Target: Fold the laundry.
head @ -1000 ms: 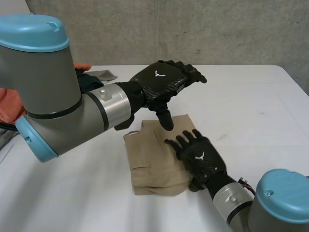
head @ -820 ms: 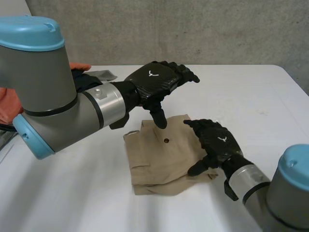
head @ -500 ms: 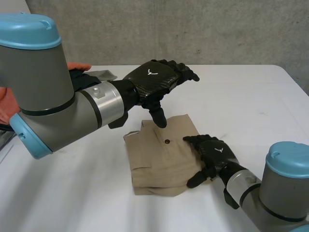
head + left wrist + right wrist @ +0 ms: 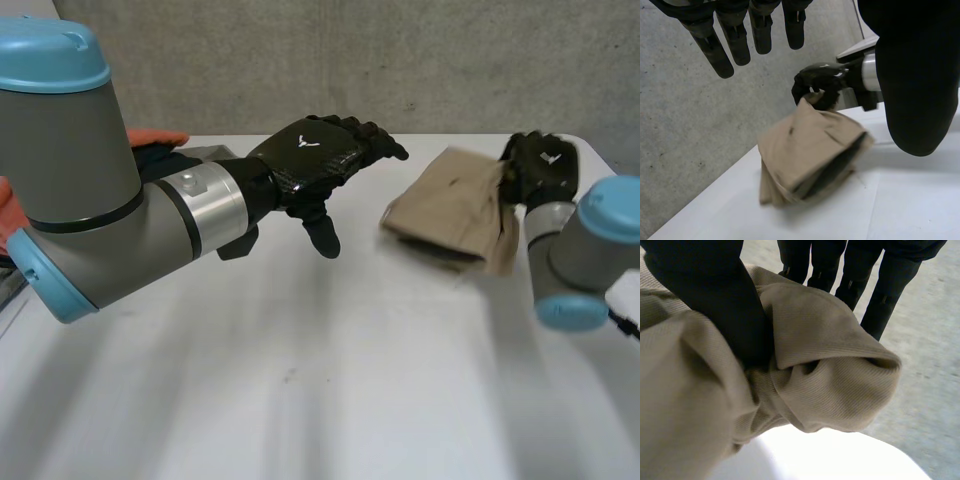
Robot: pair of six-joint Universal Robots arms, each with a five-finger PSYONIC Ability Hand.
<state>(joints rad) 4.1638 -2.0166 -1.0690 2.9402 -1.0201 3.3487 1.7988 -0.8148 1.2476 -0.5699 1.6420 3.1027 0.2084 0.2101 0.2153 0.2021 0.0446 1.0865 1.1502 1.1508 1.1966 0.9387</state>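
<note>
The folded tan garment (image 4: 452,215) hangs lifted off the white table (image 4: 330,380) at the far right. My right hand (image 4: 540,165) is shut on its right edge. In the right wrist view the thumb (image 4: 725,305) presses the bunched tan cloth (image 4: 830,370) against the fingers (image 4: 890,280). My left hand (image 4: 315,160) hovers open over the table's middle, to the left of the garment and apart from it. In the left wrist view its straight fingers (image 4: 735,40) point toward the garment (image 4: 805,160) and my right hand (image 4: 820,85).
An orange cloth (image 4: 150,138) and a grey cloth (image 4: 212,153) lie at the far left behind my left arm. A concrete wall stands behind the table. The table's right edge is close to my right arm.
My right hand went from flat on the garment to gripping its right edge, then lifted it off the middle of the table up and to the far right. The left hand barely moved.
</note>
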